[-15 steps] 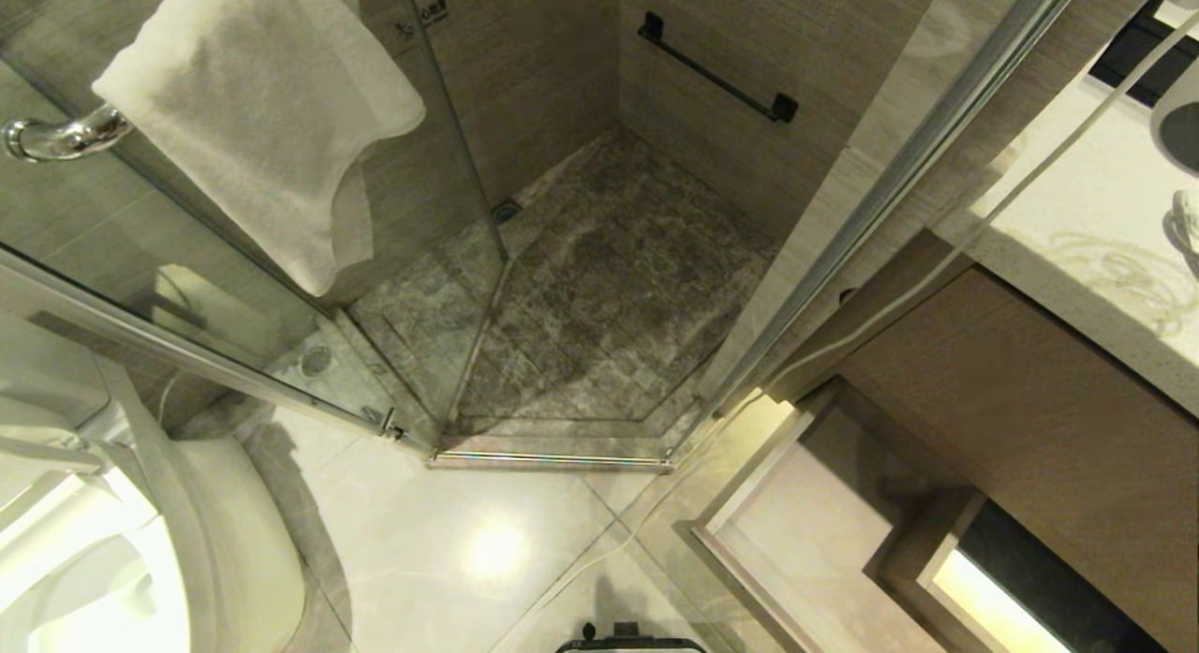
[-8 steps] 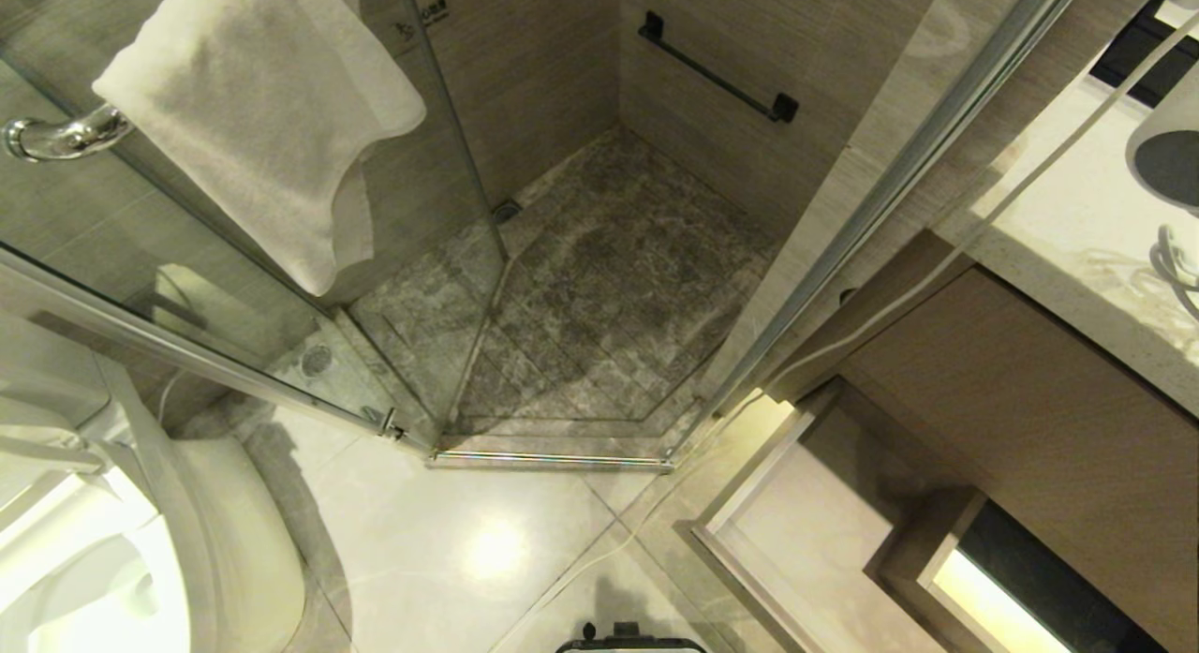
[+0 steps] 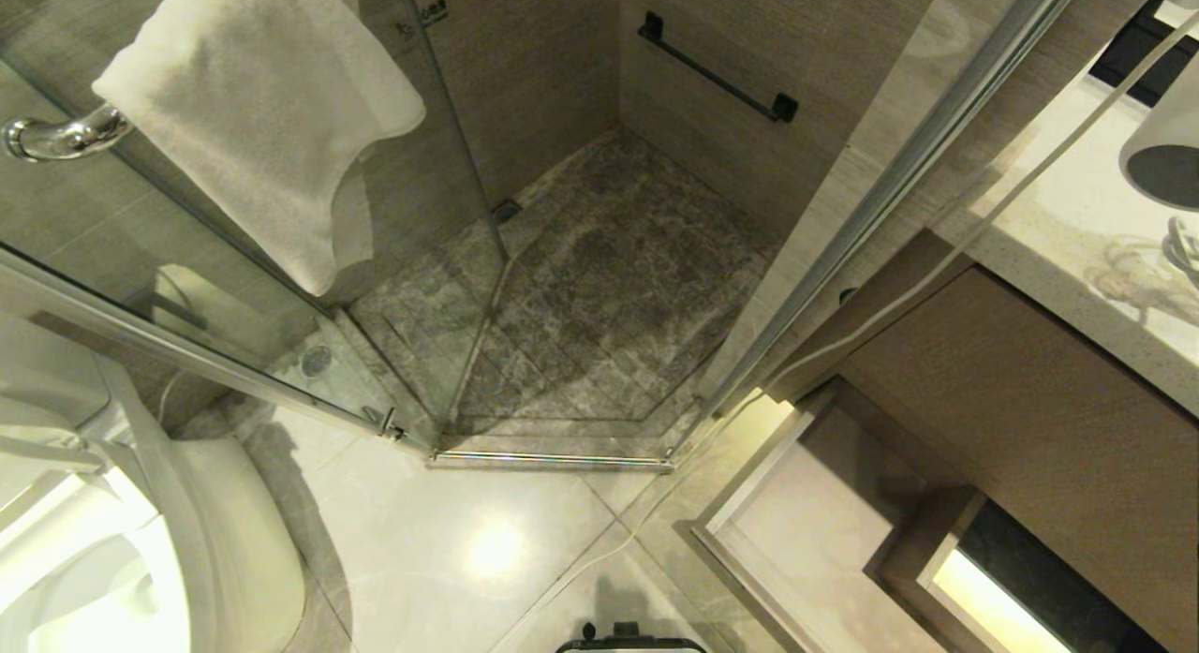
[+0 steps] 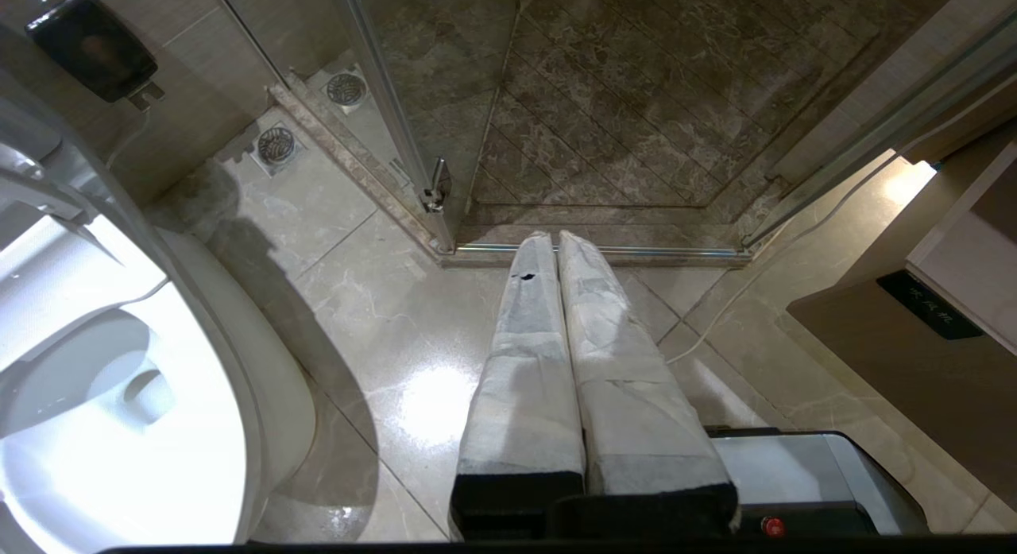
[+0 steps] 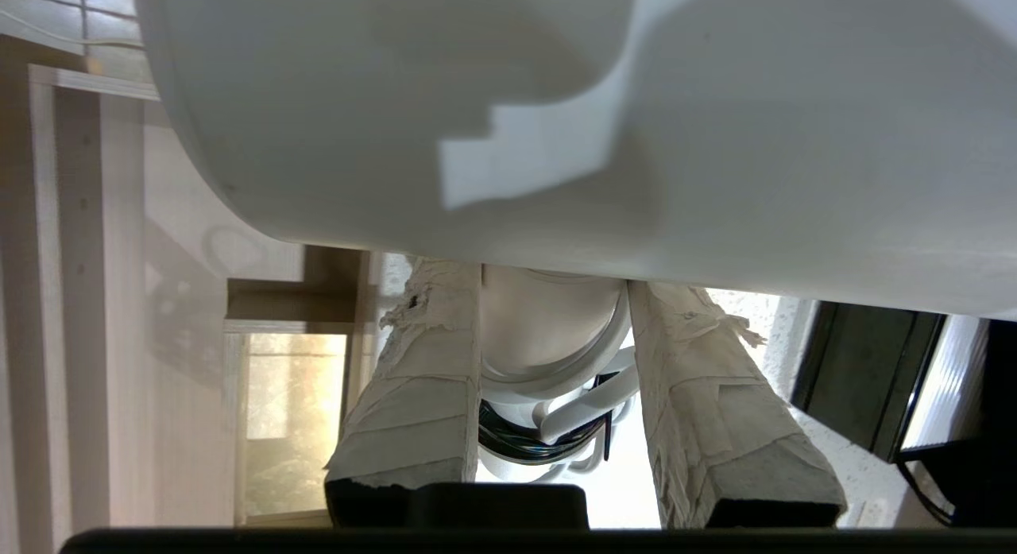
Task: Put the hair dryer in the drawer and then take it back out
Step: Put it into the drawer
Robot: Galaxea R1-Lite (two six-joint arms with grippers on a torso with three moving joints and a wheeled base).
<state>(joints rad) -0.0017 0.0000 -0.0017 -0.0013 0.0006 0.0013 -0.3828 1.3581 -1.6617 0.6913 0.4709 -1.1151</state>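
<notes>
Our right gripper (image 5: 548, 331) clasps the hair dryer (image 5: 556, 117) by its white handle (fat white barrel, dark grey end); left gripper (image 4: 556, 244) clenched.

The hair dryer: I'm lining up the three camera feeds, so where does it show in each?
Head view: hair dryer at the right edge, above the counter.
Left wrist view: not in it.
Right wrist view: hair dryer fills the top, its handle between the right gripper fingers.
Shared landmark: the counter.
</notes>
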